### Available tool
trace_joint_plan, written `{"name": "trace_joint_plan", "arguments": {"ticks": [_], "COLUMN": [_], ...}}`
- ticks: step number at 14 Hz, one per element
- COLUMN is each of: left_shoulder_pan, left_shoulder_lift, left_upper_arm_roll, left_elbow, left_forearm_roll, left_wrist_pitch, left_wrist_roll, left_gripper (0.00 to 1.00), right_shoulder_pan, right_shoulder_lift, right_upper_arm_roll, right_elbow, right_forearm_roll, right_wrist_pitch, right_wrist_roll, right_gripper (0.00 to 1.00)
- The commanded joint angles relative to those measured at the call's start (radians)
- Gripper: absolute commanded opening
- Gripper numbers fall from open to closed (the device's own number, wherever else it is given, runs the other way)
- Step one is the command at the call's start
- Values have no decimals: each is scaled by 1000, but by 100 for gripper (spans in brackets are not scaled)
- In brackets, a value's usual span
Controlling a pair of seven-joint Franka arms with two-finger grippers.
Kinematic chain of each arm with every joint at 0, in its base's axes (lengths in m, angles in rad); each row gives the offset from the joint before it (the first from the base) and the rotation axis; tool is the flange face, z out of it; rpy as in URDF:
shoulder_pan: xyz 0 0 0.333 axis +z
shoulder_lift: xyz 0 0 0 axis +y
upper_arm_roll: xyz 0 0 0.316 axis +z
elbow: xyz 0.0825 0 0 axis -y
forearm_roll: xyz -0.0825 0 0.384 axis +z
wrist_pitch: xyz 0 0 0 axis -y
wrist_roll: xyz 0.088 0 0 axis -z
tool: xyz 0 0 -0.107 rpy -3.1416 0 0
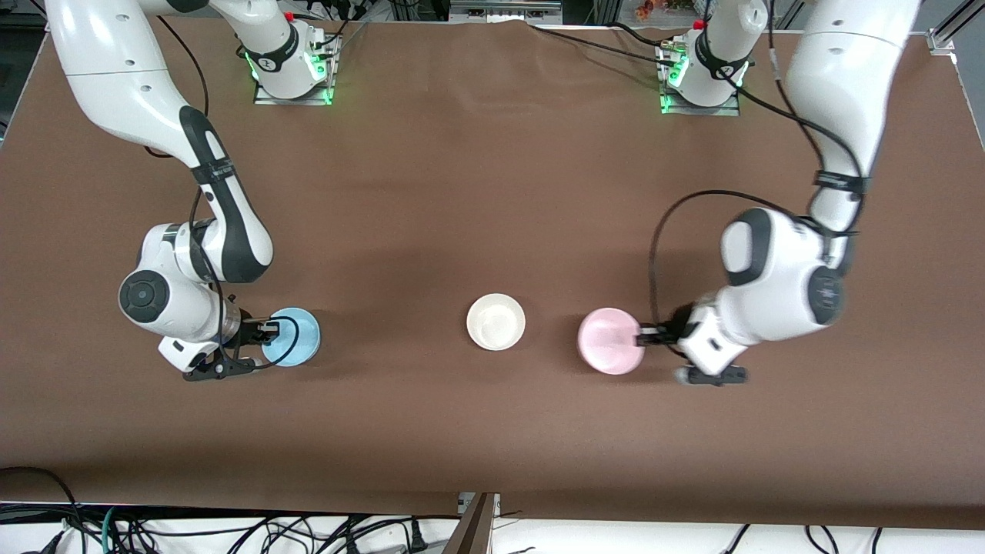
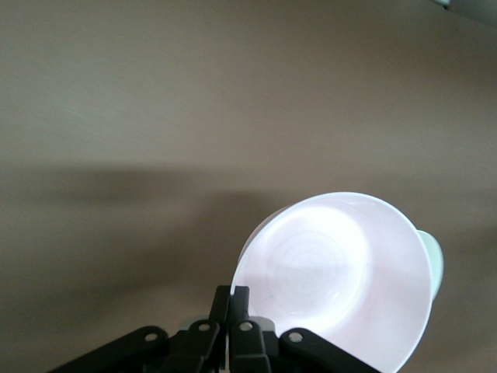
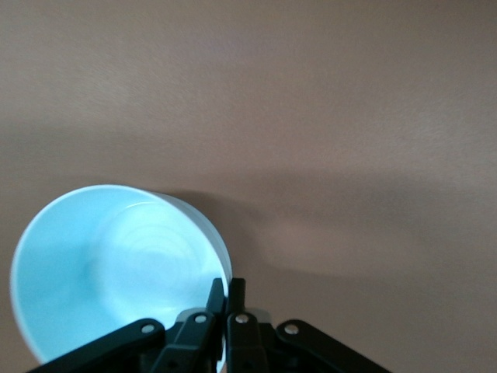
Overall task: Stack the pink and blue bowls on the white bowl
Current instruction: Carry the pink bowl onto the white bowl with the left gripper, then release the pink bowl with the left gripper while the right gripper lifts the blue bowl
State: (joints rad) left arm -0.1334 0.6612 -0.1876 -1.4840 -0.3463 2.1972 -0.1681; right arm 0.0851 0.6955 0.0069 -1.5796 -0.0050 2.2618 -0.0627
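Note:
The white bowl (image 1: 495, 322) sits upright on the brown table between the two arms' hands. My left gripper (image 1: 645, 336) is shut on the rim of the pale pink bowl (image 1: 610, 341), beside the white bowl toward the left arm's end. In the left wrist view the pink bowl (image 2: 338, 280) looks washed out and tilted, with its rim pinched at my left gripper (image 2: 232, 299). My right gripper (image 1: 268, 331) is shut on the rim of the light blue bowl (image 1: 294, 337), toward the right arm's end. The right wrist view shows the blue bowl (image 3: 116, 272) tilted, held at my right gripper (image 3: 227, 291).
The brown table cover (image 1: 492, 192) spans the view. The right arm's base (image 1: 292, 73) and the left arm's base (image 1: 700, 85) stand at the edge farthest from the camera. Loose cables (image 1: 231, 531) lie below the nearest table edge.

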Motion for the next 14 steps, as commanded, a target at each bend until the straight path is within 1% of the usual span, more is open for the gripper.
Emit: {"name": "trace_joint_plan", "arguments": {"ticks": [1,3,4,6,8,10,12,14], "left_shoulder_pan": [-99,-171,-198,-231,-265,-294,-298,-298], "left_shoulder_lift": [46,72,81,95,113,141,149,158], "left_upper_arm_roll": [7,7,7,7,7,7,7,5], "left_elbow": [56,56,57,60,79,109,111,111], "left_forearm_roll": [65,96,111,121,122,124,139,194], "left_wrist_pitch": [25,96,116,127,133,134,134,134], "left_wrist_roll": [-155,-253,-286,-329,-370,-399,-403,-410], "left_gripper": [0,0,0,0,0,0,0,0], "right_shoulder_pan": [-1,-2,-7,-10,-8,-8,-8,-8], "right_shoulder_lift": [-14,-22,-45,-94,-152,-211,-228,-225], "right_upper_arm_roll": [8,16,21,19,19,16,16,16], "right_elbow": [140,229,245,248,248,250,250,250], "right_forearm_roll": [14,31,58,95,120,120,122,123], "right_wrist_pitch": [-201,-360,-404,-430,-491,-559,-578,-573], "right_wrist_roll": [-22,-19,-23,-69,-71,-77,-75,-69], "right_gripper": [0,0,0,0,0,0,0,0]}}
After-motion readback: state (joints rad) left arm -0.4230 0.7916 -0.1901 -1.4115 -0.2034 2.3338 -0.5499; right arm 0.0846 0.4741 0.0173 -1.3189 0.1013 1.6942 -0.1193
